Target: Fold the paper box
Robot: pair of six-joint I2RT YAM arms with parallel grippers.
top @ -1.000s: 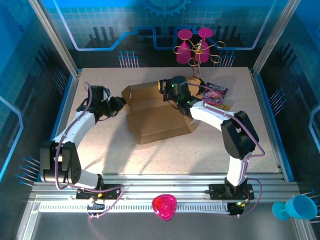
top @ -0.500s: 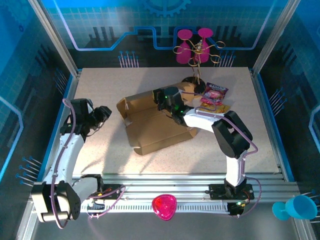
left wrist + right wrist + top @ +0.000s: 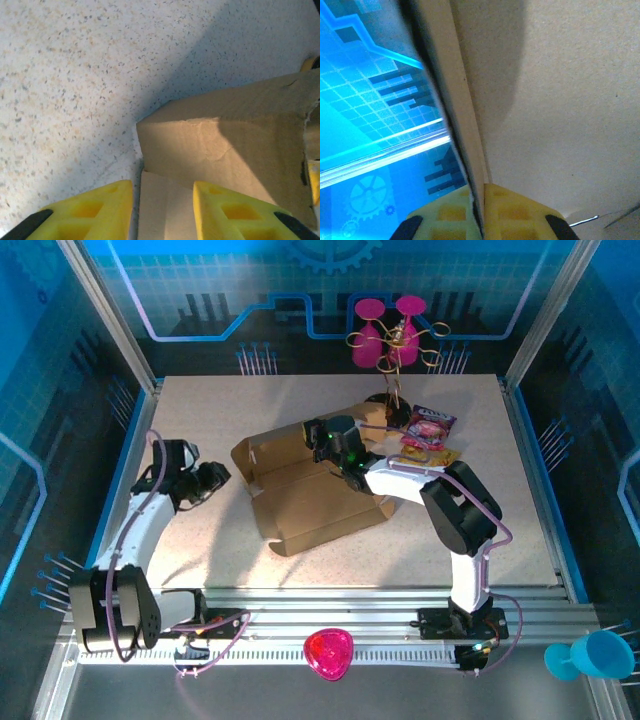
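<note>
The paper box [image 3: 310, 495] is a brown cardboard sheet, partly folded, lying mid-table with its back wall raised. My right gripper [image 3: 318, 437] is shut on that raised wall; in the right wrist view the thin cardboard edge [image 3: 462, 100] runs straight into the closed yellow pads [image 3: 520, 210] of the right gripper [image 3: 482, 189]. My left gripper [image 3: 215, 480] hovers just left of the box's left corner, jaws apart. In the left wrist view the box corner [image 3: 225, 145] stands ahead of the left gripper [image 3: 162, 192], and a flat flap shows in the gap between its fingers.
Snack bags [image 3: 428, 426] lie at the back right beside the right arm. A gold wire stand with pink glasses [image 3: 390, 330] stands on the table at the back right. A pink object [image 3: 329, 653] sits on the front rail and a blue cup [image 3: 595, 655] at bottom right. Bare tabletop [image 3: 200, 410] lies at back left.
The right gripper dragged the box's back wall left and nearer, turning the box. The left gripper drew back from the box's left end and now sits slightly lower.
</note>
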